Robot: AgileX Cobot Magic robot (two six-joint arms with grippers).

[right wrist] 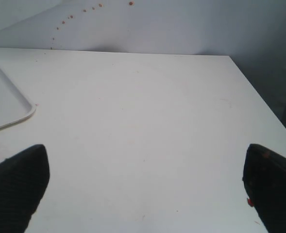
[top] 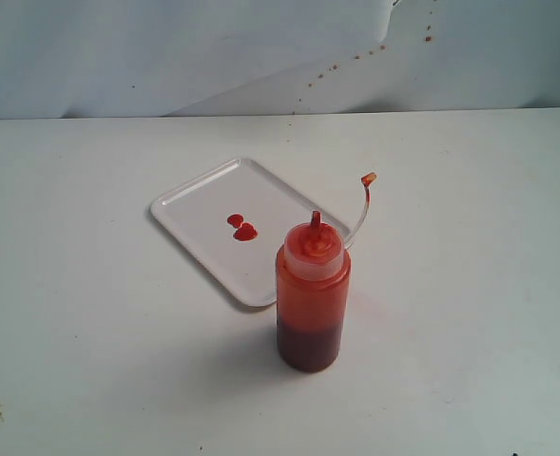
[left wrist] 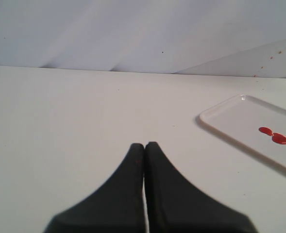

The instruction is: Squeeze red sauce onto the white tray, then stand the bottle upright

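The red-orange squeeze bottle [top: 313, 299] stands upright on the table in the exterior view, just in front of the white tray [top: 199, 195], with its cap strap [top: 363, 204] arching to the right. Two small blobs of red sauce [top: 242, 227] lie on the tray. In the left wrist view the tray [left wrist: 220, 119] and the red sauce [left wrist: 275, 135] sit off to one side of my left gripper [left wrist: 144, 144], which is shut with nothing in it. My right gripper [right wrist: 145, 182] is wide open over bare table, a corner of the tray [right wrist: 9, 114] beside it. Neither arm appears in the exterior view.
Small red splatters [top: 356, 57] dot the pale backdrop behind the table. The table's right edge [right wrist: 259, 99] shows in the right wrist view. White tabletop surrounds the tray and bottle on all sides.
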